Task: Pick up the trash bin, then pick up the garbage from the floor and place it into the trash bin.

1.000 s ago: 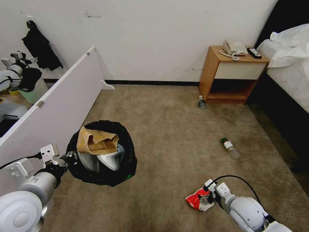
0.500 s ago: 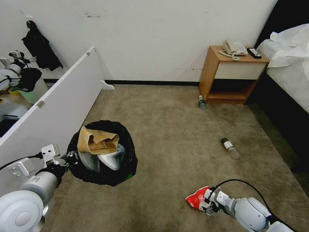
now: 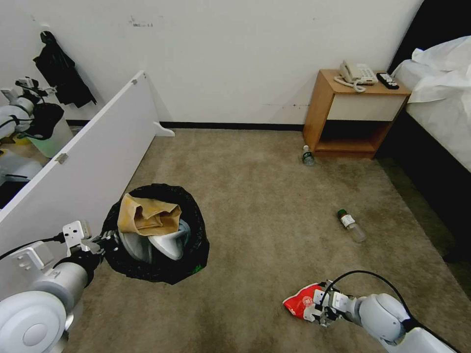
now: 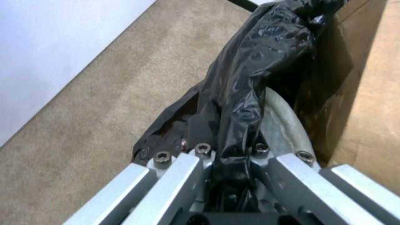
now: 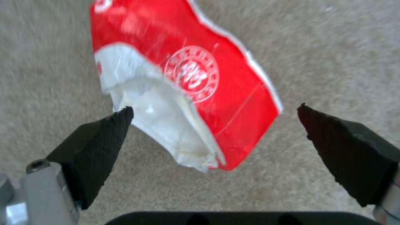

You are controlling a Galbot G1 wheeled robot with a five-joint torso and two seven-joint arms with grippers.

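The trash bin (image 3: pixel 156 233), black bag over its rim, is held up off the floor (image 3: pixel 255 196) beside the white panel (image 3: pixel 88 166), stuffed with a brown paper bag (image 3: pixel 147 215) and what looks like a white slipper (image 3: pixel 169 242); the left gripper (image 3: pixel 105 240) is clamped on its bagged rim. Two bottles (image 3: pixel 351 225) (image 3: pixel 307 156) lie farther out toward the nightstand (image 3: pixel 353 115). The red-white wrapper (image 5: pixel 187 93), crumpled with its white inside showing, lies at the carpet's near edge, and the right gripper (image 5: pixel 214 137) hangs over it with fingers spread wide, holding nothing.
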